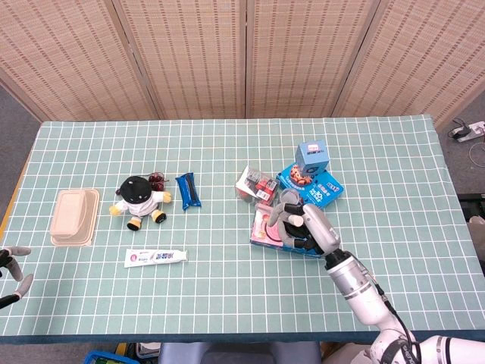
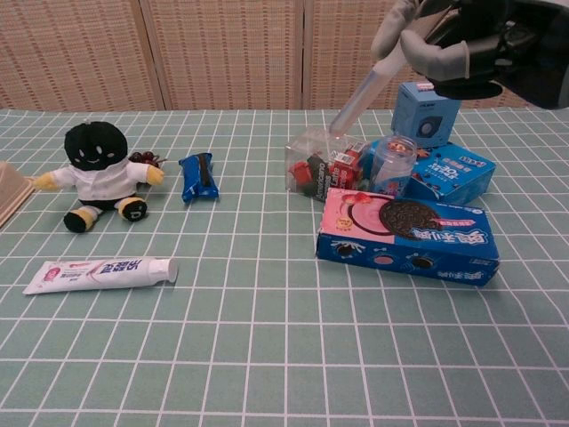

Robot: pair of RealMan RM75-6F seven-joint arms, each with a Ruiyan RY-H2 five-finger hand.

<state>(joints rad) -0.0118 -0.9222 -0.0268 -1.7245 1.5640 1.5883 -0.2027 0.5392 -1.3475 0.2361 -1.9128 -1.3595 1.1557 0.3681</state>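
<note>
— Clear plastic, thin-walled: tube (image 2: 363, 91) pinched at its upper end by right hand (image 2: 462, 40); slanting down and left, lower tip just above snack bag (image 2: 313, 165), right of centre, beyond cookie box (image 2: 407, 234).

— Probably light and stiff, rather slick; apt to pivot in a loose pinch; may crack if squeezed hard.

— Better taken nearer the middle, thumb against fingers.

— Left hand (image 1: 9, 265) at near left edge; fingers spread, holding nothing.

Silver right arm (image 1: 356, 282) with grey fingers (image 2: 434, 59)
</note>
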